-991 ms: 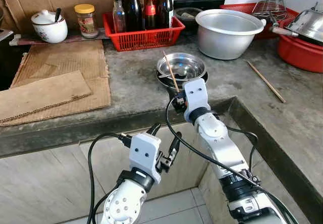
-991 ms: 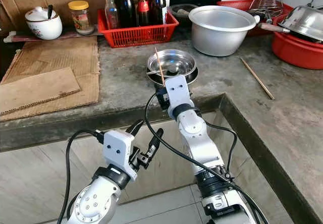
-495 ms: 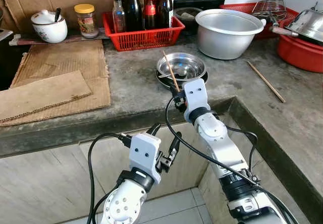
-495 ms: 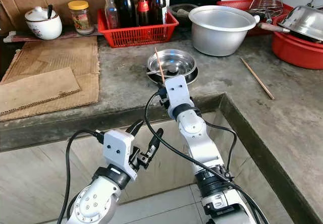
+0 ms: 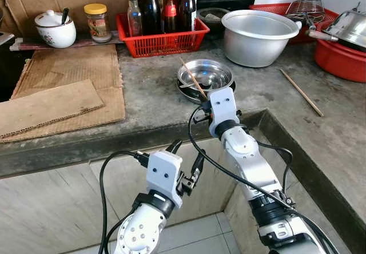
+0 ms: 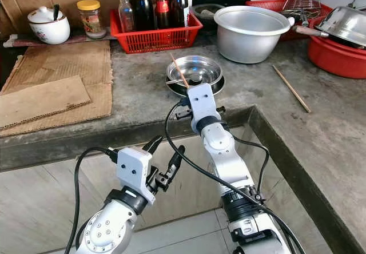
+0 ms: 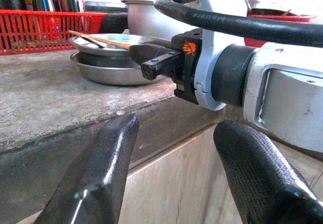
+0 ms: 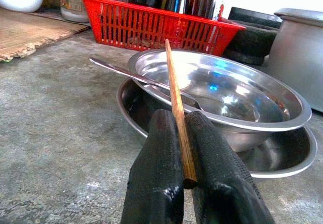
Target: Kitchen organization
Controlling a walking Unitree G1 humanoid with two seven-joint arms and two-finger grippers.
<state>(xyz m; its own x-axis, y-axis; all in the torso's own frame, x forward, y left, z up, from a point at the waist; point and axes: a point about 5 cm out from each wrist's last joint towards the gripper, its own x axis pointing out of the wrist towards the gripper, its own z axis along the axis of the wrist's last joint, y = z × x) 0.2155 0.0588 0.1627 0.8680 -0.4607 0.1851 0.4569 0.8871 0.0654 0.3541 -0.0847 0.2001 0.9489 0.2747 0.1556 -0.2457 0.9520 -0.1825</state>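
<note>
The right gripper [image 8: 182,133] sits at the front edge of the grey concrete table [image 5: 143,102], its two black fingers [image 8: 156,148] clenched on the lower end of a wooden chopstick [image 8: 175,98]; the stick rises from between the fingers and leans forward over the rim of the steel bowl [image 8: 227,90] just ahead of them; that bowl rests inside a wider steel plate [image 8: 282,156], and a metal spoon [image 8: 136,77] lies across the bowl's rim, just beyond the fingertips. Further out past the bowl stands a red basket [image 5: 163,36] holding dark bottles [image 5: 150,5], and to the right of the basket a large aluminium pot [image 5: 258,35]; a second chopstick [image 5: 301,92] lies flat on the table well off to the right of the fingers, apart from everything else.

The left gripper [image 7: 174,178] hangs just short of the table edge, in front of the tiled cabinet face, with its fingers [image 7: 103,168] spread apart and nothing between them; they point up toward the right wrist, which is just ahead of them.

Far to the left of both grippers flat sheets of cardboard [image 5: 63,85] cover the table; behind these stand a white lidded ceramic pot [image 5: 55,30] and a yellow-capped jar [image 5: 98,22]; at the far right sits a red basin [image 5: 343,59] with a steel lid on it.
</note>
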